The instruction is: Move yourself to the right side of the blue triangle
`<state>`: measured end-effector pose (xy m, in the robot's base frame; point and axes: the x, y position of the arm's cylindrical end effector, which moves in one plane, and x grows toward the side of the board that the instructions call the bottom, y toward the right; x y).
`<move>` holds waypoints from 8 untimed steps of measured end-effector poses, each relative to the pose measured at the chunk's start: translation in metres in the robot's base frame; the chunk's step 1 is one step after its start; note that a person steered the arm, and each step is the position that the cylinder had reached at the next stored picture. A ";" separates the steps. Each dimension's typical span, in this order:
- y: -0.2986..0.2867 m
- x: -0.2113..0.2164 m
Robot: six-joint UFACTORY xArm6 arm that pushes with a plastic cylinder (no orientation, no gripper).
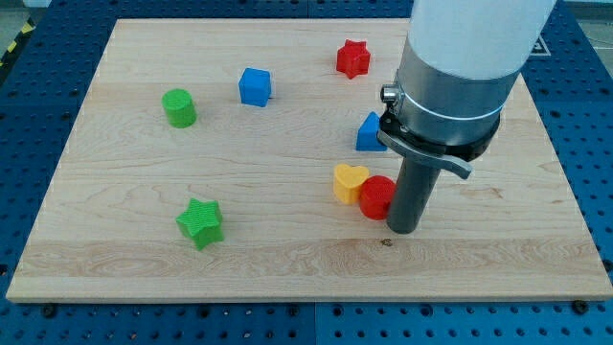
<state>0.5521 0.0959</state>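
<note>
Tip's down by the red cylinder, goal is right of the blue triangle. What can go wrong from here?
1. My tip sits right beside the red cylinder, at its right edge; any drift toward the view's left would likely shove it into the yellow heart it touches.
2. The blue triangle is partly hidden behind the arm, so its right edge cannot be judged; heading up too close could nudge it.

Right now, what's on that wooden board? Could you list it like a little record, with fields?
board: wooden board
my tip, beside red cylinder, on its right
touching pair: red cylinder, yellow heart
blue triangle, partly behind the arm
top: red star, blue cube
left: green cylinder, green star
</note>
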 end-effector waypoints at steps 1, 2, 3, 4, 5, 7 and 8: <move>-0.007 0.003; -0.014 0.003; -0.018 0.003; -0.005 0.016; 0.002 0.021; 0.017 0.023; 0.022 0.023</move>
<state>0.5750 0.1182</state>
